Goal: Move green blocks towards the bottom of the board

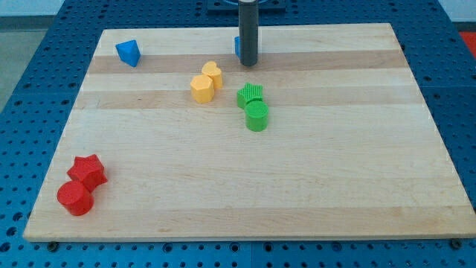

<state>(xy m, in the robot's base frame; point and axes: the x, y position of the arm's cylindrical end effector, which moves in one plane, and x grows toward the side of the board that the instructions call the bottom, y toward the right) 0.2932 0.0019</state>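
near bench (312,193) top, my tip (248,64) sits above-left of touching green star (251,94) and green cylinder (257,117); tool is a bare rod, no jaws.

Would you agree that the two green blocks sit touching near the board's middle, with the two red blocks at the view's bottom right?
Not quite: the two red blocks, a red star and a red cylinder, sit at the view's bottom left, as the camera view shows. The rest holds: the green star-like block and the green cylinder touch near the board's middle. My tip is above them, toward the view's top.
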